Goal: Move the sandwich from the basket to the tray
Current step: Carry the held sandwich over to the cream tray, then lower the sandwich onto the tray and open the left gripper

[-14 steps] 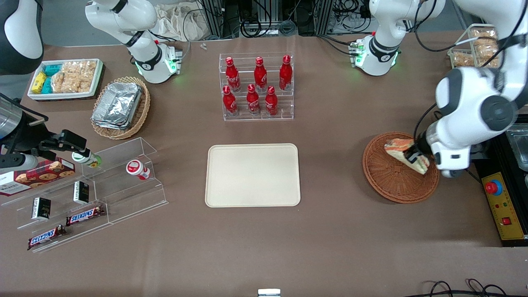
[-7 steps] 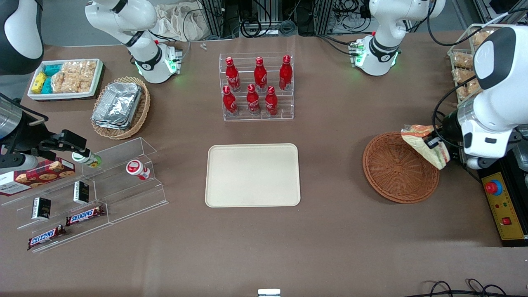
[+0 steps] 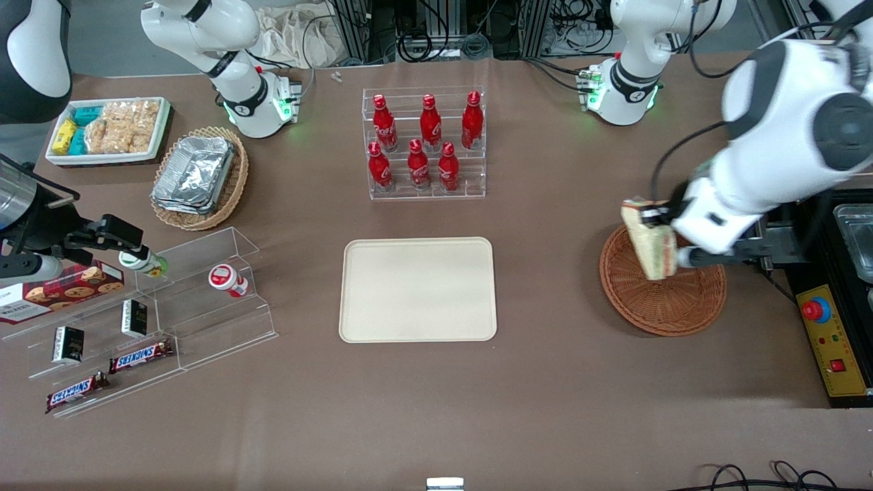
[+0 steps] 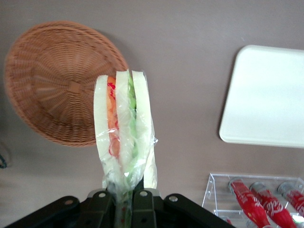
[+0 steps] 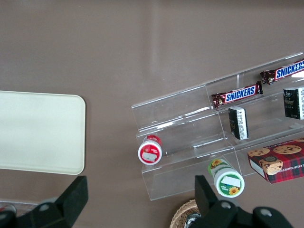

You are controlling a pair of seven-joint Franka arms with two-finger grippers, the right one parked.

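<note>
Above the basket (image 3: 661, 290), in the front view, the gripper (image 3: 660, 219) holds the sandwich (image 3: 648, 239) up in the air, likely so it can travel to the tray (image 3: 418, 289), well apart. In the wrist view, the fingers (image 4: 124, 206) squeeze tight on the wrapped sandwich (image 4: 124, 137).

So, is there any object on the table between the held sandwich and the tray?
Nothing visible. The tool holds the sandwich above the basket, and only bare table lies between it and the tray.
</note>
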